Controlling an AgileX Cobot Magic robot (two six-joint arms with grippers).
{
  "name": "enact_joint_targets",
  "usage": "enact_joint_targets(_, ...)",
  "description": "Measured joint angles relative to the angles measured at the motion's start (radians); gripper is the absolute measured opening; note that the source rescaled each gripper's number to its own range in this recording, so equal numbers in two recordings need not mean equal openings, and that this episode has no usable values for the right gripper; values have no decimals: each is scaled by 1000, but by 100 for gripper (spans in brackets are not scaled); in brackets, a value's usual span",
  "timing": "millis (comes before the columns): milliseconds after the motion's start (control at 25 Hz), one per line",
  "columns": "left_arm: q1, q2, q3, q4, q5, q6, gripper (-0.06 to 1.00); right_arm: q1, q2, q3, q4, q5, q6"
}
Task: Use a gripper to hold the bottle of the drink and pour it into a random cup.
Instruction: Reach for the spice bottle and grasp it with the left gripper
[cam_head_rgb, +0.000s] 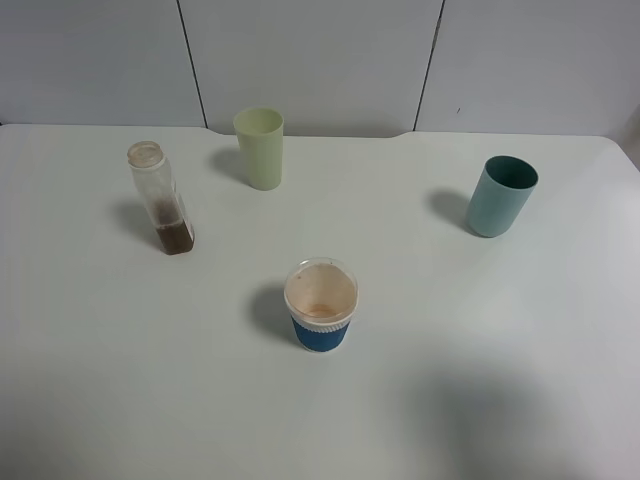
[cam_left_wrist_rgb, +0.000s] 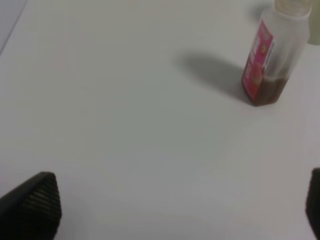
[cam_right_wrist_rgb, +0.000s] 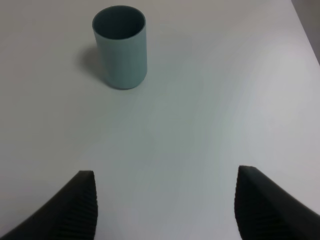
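Bottle (cam_head_rgb: 160, 200) not picked up yet; both grippers wide open & empty.
Left gripper (cam_left_wrist_rgb: 181, 202) hangs over bare table (cam_head_rgb: 450, 400) w/ jaws spread. The bottle stands upright well ahead of it and off to one side. Looks like the start of the reach, so jaws prob. set wide to clear its flat sides. Brown drink sits low in the bottle. Pale yellow-green cup (cam_head_rgb: 259, 148) stands near it, further back. Right gripper (cam_right_wrist_rgb: 167, 202) is also spread, facing teal cup (cam_right_wrist_rgb: 120, 47). Blue-sleeved cup (cam_head_rgb: 321, 305) sits front centre.

Jaws of left tool (cam_left_wrist_rgb: 172, 207) stand wide apart; right tool (cam_right_wrist_rgb: 168, 202) likewise.
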Motion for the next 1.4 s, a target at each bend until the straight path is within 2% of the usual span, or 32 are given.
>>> enact_joint_targets(1400, 0, 0, 0, 0, 0, 0, 100, 0, 0, 0, 0, 0, 0)
